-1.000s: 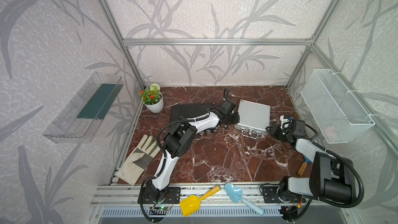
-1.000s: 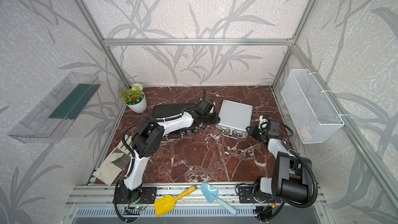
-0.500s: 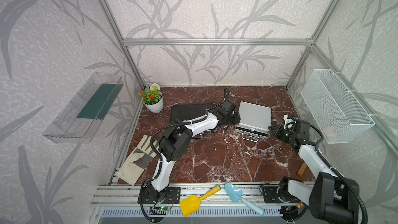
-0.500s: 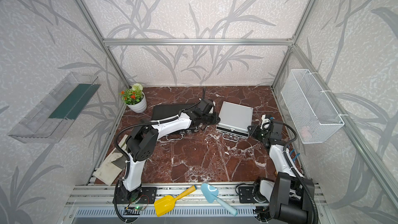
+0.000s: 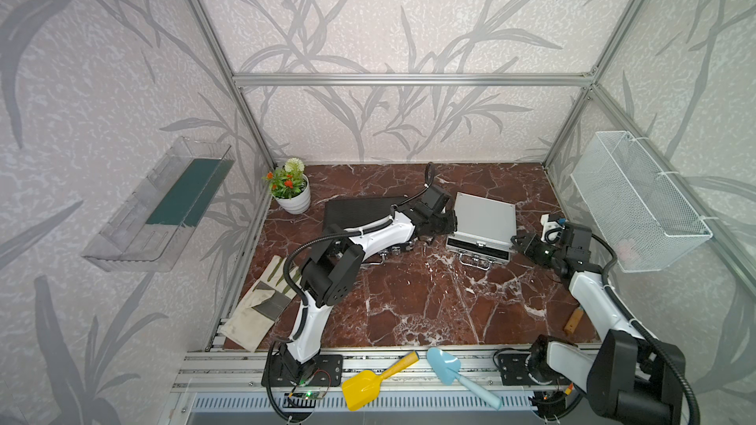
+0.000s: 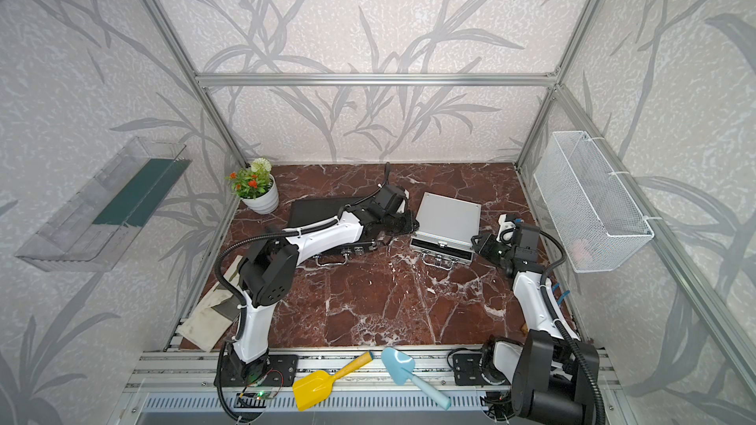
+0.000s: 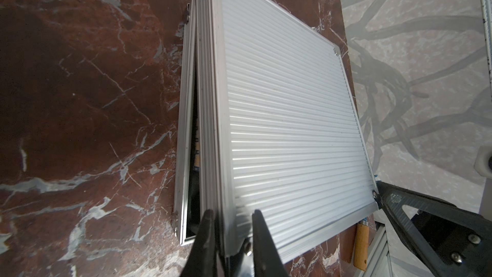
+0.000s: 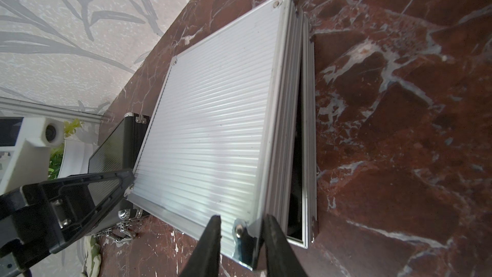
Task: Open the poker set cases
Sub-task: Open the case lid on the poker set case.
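The silver case [image 5: 482, 218] is lying on the table [image 5: 409, 300], toward the back. Its lid [image 7: 292, 129] is standing slightly ajar, and a dark, wedge-shaped gap is showing along each side, narrowing toward the hinge. The black case [image 5: 356, 208] is lying flat just beside it, partly under the left arm, and appears closed.

The left claw [image 7: 231, 213] is clenching one front corner of the lid, its fingers straddling the lid's edge. The right claw [image 8: 241, 218] is pinching the opposite front corner the same way.

Both arms are reaching out low over the table. Their wrists are pointing toward each other from either side of the silver case.

To do this lift well, both claws would probably need to rise together, following the arc around the back hinge so the lid is not twisting. The base looks light and could lift or slide along with the lid. The black case is not yet opened.
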